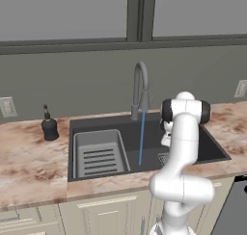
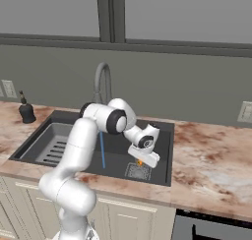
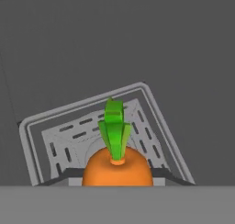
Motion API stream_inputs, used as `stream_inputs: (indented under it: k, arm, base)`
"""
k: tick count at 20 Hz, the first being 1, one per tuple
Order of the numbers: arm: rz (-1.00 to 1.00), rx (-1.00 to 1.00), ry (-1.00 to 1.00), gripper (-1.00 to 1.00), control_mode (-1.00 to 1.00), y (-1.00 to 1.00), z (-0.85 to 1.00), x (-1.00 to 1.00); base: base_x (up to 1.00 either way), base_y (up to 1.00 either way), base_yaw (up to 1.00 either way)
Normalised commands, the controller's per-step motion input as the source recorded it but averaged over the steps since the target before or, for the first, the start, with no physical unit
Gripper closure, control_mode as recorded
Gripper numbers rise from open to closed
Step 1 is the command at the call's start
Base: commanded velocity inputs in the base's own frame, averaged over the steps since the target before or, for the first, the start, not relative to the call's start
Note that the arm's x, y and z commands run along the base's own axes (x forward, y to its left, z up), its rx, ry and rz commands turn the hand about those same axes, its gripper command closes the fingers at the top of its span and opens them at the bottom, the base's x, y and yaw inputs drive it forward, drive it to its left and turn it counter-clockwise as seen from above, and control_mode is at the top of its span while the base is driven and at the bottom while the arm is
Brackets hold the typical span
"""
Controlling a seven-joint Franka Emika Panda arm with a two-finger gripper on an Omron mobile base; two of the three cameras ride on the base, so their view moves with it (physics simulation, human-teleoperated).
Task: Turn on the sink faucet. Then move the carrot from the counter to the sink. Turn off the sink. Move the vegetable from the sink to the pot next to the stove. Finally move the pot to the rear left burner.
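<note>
The pincer (image 2: 141,162) hangs low inside the dark sink basin (image 2: 162,135), directly above the square drain grate (image 2: 137,171). The carrot (image 3: 117,169) sits clamped between the jaws, its green top (image 3: 114,126) pointing toward the grate in the hand view. Water (image 2: 102,153) runs in a thin blue stream from the gooseneck faucet (image 1: 140,87), landing to the left of the pincer and apart from the carrot.

Risks from this position:

1. Release over the grate: the carrot is rounded and could roll on landing, ending against a basin wall where a later pickup is awkward.
2. The stream misses the carrot at its present location, so the vegetable may stay dry.
3. The forearm (image 1: 184,133) crosses the front rim of the sink; a careless withdrawal could strike the rim or the faucet.
</note>
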Motion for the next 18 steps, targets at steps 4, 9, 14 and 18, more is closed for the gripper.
stream_inputs:
  k: [4,9,14,18]
  arm:
    - [0.0,0.0,0.05,1.0,-1.0,0.0,-0.2,0.0]
    - [0.0,0.0,0.03,1.0,-1.0,0.0,-0.2,0.0]
    - [0.0,0.0,0.02,1.0,-1.0,0.0,-0.27,0.0]
    - [0.0,0.0,0.01,1.0,-1.0,0.0,-0.27,0.01]
  base:
    - [0.0,0.0,0.0]
    - [0.0,0.0,0.0]
    - [0.0,0.0,0.0]
    - [0.0,0.0,0.0]
